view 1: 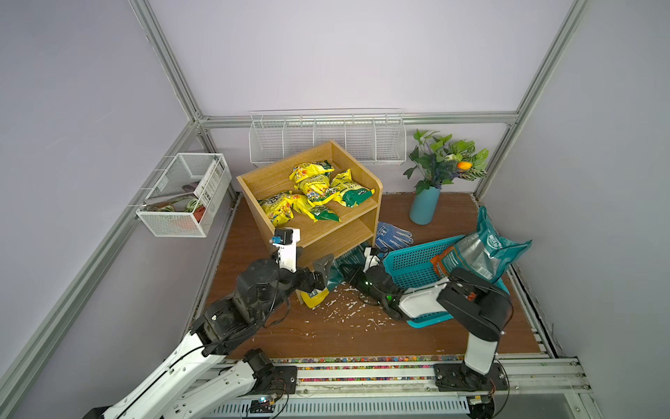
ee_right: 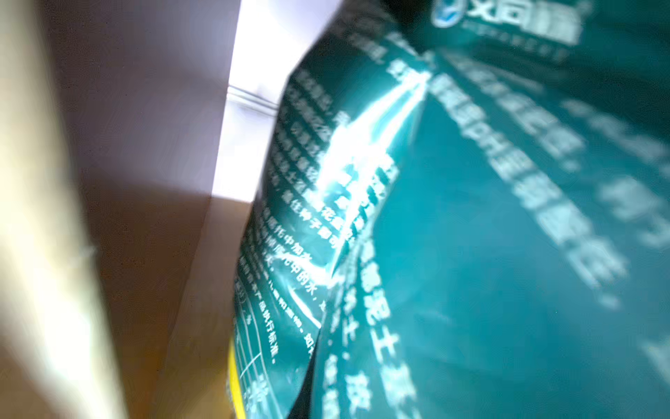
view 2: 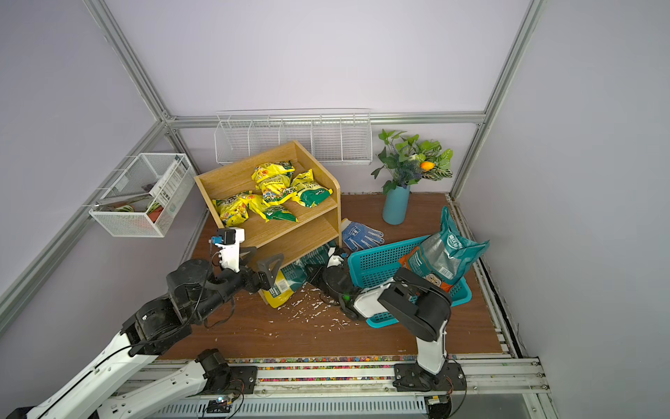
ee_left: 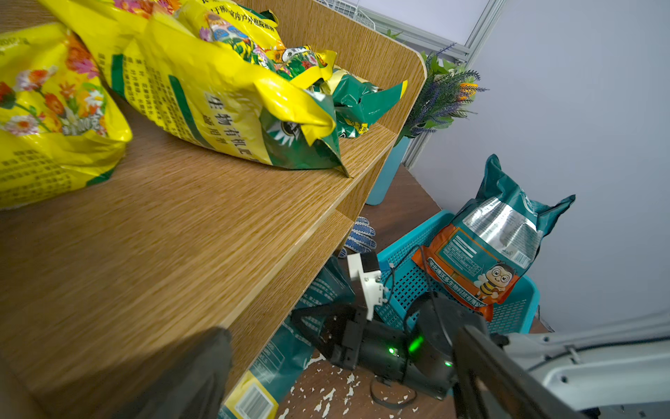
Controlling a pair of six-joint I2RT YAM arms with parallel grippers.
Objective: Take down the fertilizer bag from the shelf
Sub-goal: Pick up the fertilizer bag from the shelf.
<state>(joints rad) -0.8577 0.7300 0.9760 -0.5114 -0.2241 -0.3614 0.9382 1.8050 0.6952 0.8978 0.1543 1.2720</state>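
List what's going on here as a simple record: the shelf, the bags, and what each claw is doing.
shelf: wooden, yellow bags piled on its top tier
teal bag: sticks out from the shelf's bottom level onto the floor
right gripper: shut, seemingly pinching the teal bag
left gripper: open, empty, in front of the shelf
basket: teal, holds an orange-and-teal bag
white flakes: scattered on the floor
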